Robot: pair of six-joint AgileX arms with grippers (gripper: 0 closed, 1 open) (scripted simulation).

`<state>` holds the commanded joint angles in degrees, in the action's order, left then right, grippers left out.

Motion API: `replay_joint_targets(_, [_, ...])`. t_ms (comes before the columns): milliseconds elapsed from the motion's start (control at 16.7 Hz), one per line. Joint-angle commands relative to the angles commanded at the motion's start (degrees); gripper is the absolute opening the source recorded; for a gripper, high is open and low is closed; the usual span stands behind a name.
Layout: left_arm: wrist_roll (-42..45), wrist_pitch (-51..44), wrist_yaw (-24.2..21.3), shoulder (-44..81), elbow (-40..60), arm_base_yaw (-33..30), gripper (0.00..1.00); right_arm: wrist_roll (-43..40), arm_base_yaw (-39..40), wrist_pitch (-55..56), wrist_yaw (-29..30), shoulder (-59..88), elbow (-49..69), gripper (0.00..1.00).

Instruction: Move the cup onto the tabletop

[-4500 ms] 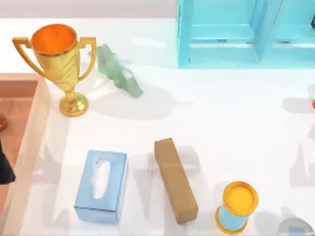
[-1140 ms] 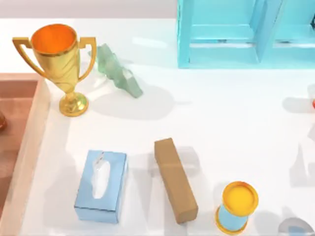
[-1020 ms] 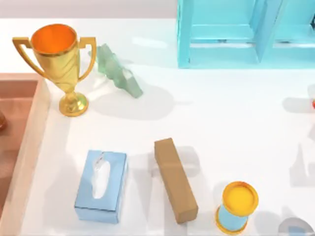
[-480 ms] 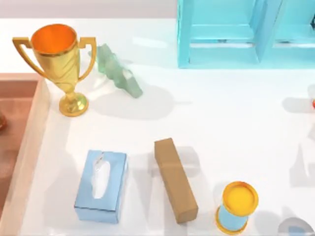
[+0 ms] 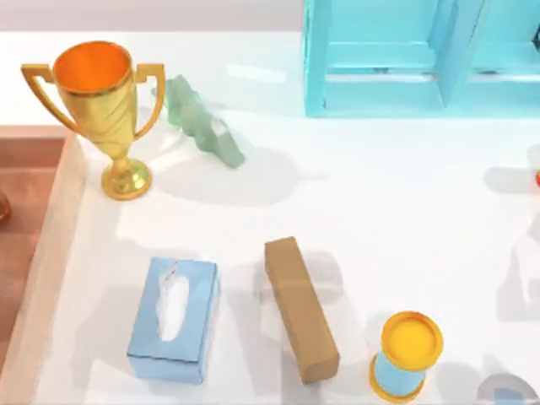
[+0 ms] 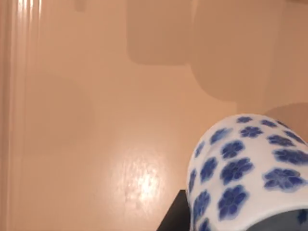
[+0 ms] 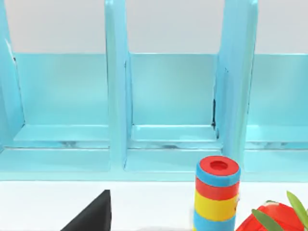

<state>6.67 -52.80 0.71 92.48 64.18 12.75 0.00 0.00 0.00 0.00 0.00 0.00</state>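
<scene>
Blue-flowered cup [image 6: 250,168] above the wooden tray [image 6: 96,120].
Whether the left jaws grip it, I cannot tell; trophy [image 5: 97,105] stands on the table [image 5: 380,194].

Turquoise shelf unit [image 5: 422,59] at the far edge (open compartments), pale wall [image 7: 168,24] behind.
</scene>
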Motion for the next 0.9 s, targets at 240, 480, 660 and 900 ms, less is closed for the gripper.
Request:
replay_joint_targets(240, [-6.8,-9.6,0.0,-2.7,4.6,-8.3,0.0,0.0,0.0,0.0,0.0,0.0,0.0,1.0])
replay_joint_targets(480, [-10.3,-18.2,-0.4,-4.5,6.1,-16.6,0.0,0.0,0.0,0.0,0.0,0.0,0.0,1.0])
replay_joint_targets(660, [-10.7,-19.6,-0.6,-4.9,6.1,-18.0,0.0,0.0,0.0,0.0,0.0,0.0,0.0,1.0])
replay_joint_targets(900, [-10.7,-19.5,-0.6,-4.5,6.0,-17.9,0.0,0.0,0.0,0.0,0.0,0.0,0.0,1.0])
